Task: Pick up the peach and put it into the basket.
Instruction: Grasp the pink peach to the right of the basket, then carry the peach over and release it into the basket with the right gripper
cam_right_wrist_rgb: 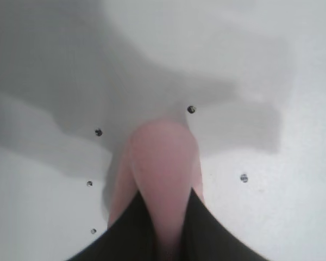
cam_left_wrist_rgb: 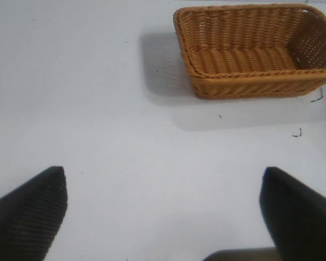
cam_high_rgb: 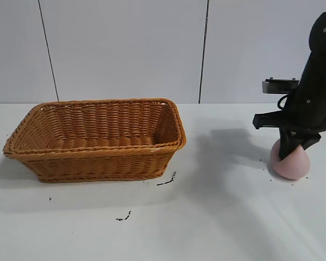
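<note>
Exterior view: one right hand (cam_high_rgb: 293, 154), lowered onto one peach (cam_high_rgb: 289, 161) at the right side of the white tabletop (cam_high_rgb: 223, 217), well apart from the one basket (cam_high_rgb: 98, 138) standing at the left with nothing visible inside. Right wrist view: the two dark fingers (cam_right_wrist_rgb: 198, 228) sit narrow against either flank of the pale-pink peach (cam_right_wrist_rgb: 163, 174), seemingly gripping it, while it appears to rest on the tabletop. Left wrist view: one left hand (cam_left_wrist_rgb: 163, 217), fingers spread wide, holding nothing, hovering over bare tabletop with the basket (cam_left_wrist_rgb: 250, 54) some way ahead. Step in hand, by judgement: securing the grasp before the lift. Done well, the squeeze stays firm but gentle on the smooth, rounded surface, the lift goes straight up, and the carry clears the thick braided rim before release over the basket's middle. Count: peaches, one; baskets, one; hands, two; small dark specks on the tabletop, several.
</note>
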